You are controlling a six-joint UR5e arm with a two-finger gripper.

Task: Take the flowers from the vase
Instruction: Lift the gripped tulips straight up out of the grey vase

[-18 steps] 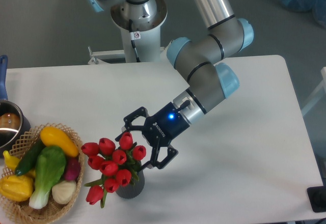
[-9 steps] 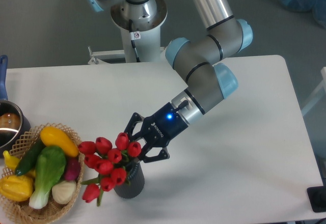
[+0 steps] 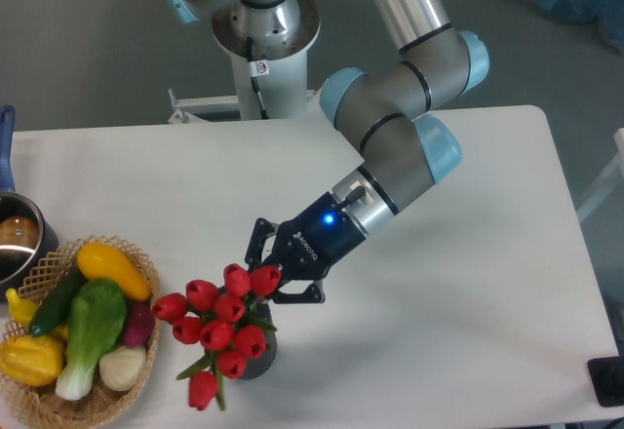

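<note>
The flowers [image 3: 219, 324], a bunch of red tulips with green stems and leaves, stand near the table's front edge. They spread over the vase [image 3: 259, 357], a short dark grey cylinder of which only the right side shows beneath them. My gripper [image 3: 269, 276] reaches in from the upper right. Its black fingers are closed around the top right of the bunch, by the uppermost blooms. The stems at the grip are hidden by blooms and fingers. The stems' lower ends seem to be in the vase.
A woven wicker basket [image 3: 144, 370] with yellow, green, white and purple vegetables sits at the front left, close to the flowers. A metal pot [image 3: 14, 242] stands at the left edge. The robot base [image 3: 263, 19] is behind the table.
The gripper's fingers went from wide open around the bunch to closed on it. The bunch has shifted and now leans lower and a little to the right.
</note>
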